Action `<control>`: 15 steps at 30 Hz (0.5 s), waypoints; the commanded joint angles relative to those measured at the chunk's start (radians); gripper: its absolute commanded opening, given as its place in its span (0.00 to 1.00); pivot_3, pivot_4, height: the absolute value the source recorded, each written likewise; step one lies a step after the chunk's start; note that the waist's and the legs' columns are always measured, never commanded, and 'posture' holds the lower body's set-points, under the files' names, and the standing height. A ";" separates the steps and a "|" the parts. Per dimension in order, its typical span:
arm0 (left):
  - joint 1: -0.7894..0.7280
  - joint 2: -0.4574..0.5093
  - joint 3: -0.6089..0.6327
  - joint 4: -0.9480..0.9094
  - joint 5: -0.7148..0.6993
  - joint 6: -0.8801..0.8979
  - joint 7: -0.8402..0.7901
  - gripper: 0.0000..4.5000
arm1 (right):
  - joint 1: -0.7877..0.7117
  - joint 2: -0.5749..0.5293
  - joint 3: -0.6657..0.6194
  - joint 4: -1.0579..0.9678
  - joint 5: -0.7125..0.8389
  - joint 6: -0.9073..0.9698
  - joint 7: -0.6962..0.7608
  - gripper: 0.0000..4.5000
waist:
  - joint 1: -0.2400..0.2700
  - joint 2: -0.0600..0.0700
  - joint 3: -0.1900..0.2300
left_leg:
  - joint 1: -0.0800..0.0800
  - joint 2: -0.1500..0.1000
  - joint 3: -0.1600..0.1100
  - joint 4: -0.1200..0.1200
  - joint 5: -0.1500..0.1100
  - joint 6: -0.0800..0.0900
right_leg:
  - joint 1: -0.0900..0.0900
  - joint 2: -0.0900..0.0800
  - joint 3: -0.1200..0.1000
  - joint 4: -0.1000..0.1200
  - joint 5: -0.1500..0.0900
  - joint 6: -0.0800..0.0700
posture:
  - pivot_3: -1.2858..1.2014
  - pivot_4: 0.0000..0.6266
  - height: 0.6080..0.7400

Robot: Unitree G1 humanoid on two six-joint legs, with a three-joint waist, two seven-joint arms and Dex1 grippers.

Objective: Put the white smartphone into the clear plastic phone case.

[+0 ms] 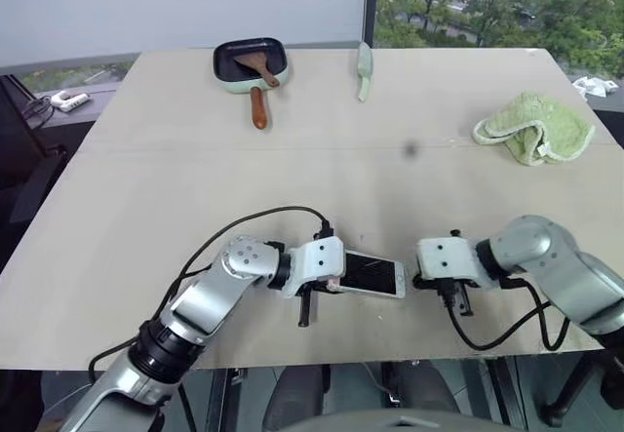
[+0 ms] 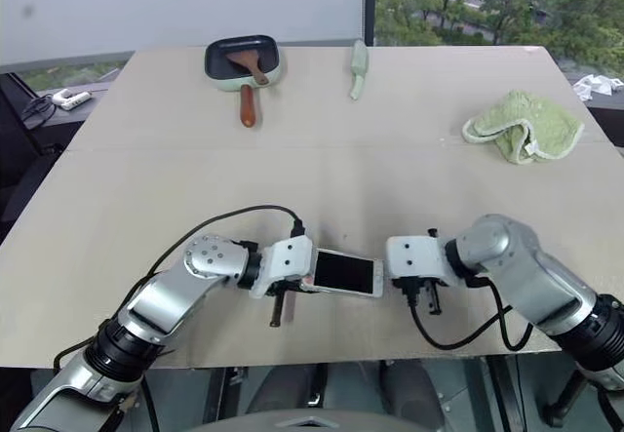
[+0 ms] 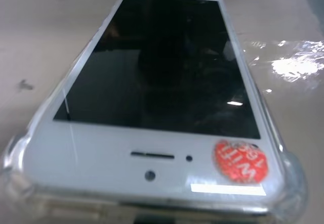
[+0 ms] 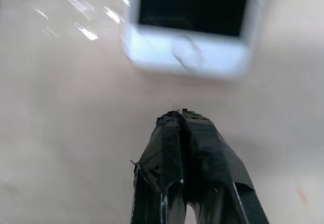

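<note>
The left end effector (image 1: 310,300) grips the flat white smartphone (image 1: 372,275) inside its thin clear plastic case (image 3: 291,171). Just beyond the phone's home-button end, the right end effector (image 4: 183,119) hovers clenched and empty above the bench (image 1: 322,169).

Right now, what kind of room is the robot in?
Probably an upper-floor office or lab: a plain worktable beside a big window overlooking treetops, with a power strip nearby.
</note>
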 commanded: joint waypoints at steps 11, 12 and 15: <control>0.038 0.242 0.229 -0.046 -0.106 0.060 -0.070 0.00 | 0.010 0.026 -0.131 0.027 0.055 -0.037 -0.070 0.00 | -0.002 0.001 0.003 | 0.000 0.001 0.001 -0.006 0.000 0.000 | -0.002 0.001 0.000 -0.001 -0.001 -0.001 | 0.52 0.24 1.00; 0.033 0.218 0.242 -0.029 -0.112 0.032 -0.057 0.00 | 0.019 0.040 -0.144 0.011 0.079 -0.030 -0.071 0.00 | -0.001 0.001 0.003 | 0.000 0.001 0.001 -0.006 0.000 0.000 | -0.002 0.001 0.000 -0.002 -0.001 -0.001 | 0.52 0.24 1.00; 0.032 0.129 0.272 -0.009 -0.168 -0.020 -0.034 0.00 | 0.063 0.082 -0.180 -0.027 0.143 -0.032 -0.088 0.00 | 0.003 0.001 0.003 | 0.000 0.001 0.000 -0.006 0.000 0.000 | -0.002 0.001 0.000 -0.002 -0.001 -0.001 | 0.52 0.24 1.00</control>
